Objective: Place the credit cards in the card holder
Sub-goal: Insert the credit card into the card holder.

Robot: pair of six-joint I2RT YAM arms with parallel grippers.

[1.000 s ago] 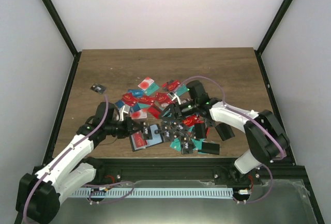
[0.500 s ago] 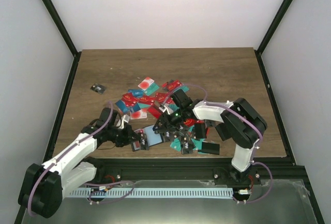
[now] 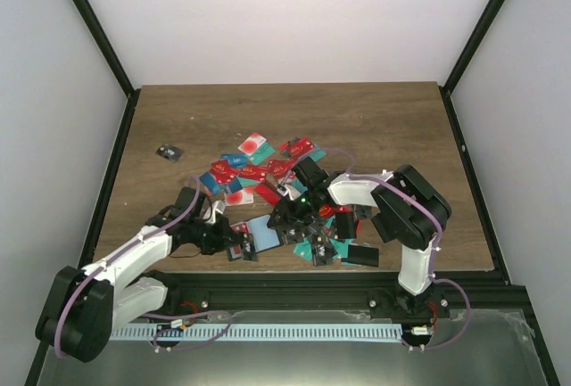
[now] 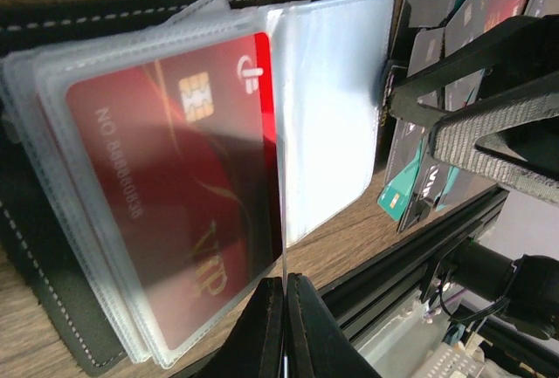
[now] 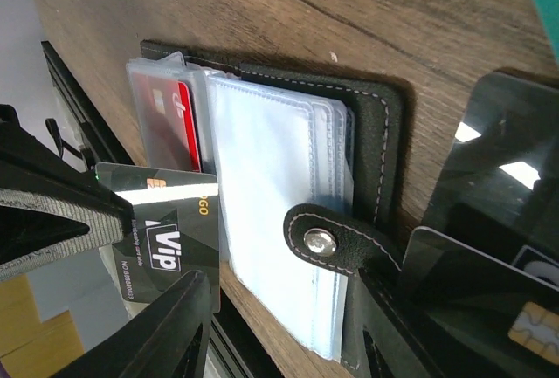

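The card holder (image 3: 259, 233) lies open near the table's front edge, clear sleeves fanned out and clasp tab (image 5: 319, 240) on top. One sleeve holds a red card (image 4: 166, 186). My left gripper (image 4: 285, 284) is shut on a black VIP card and keeps it upright. My right gripper (image 5: 278, 291) hovers over the holder's right half, jaws apart, with nothing between them. The other credit cards (image 3: 268, 172) lie in a heap behind.
Black cards (image 5: 489, 186) and teal ones crowd the holder's right side. A flat black case (image 3: 361, 254) lies at the front right, and a small black item (image 3: 167, 151) sits apart at the back left. The black front rail (image 3: 294, 279) runs just below the holder.
My right gripper came down-left from the card heap to the holder, its jaws narrowing. The left gripper stayed shut and drew the VIP card slightly toward the front edge.
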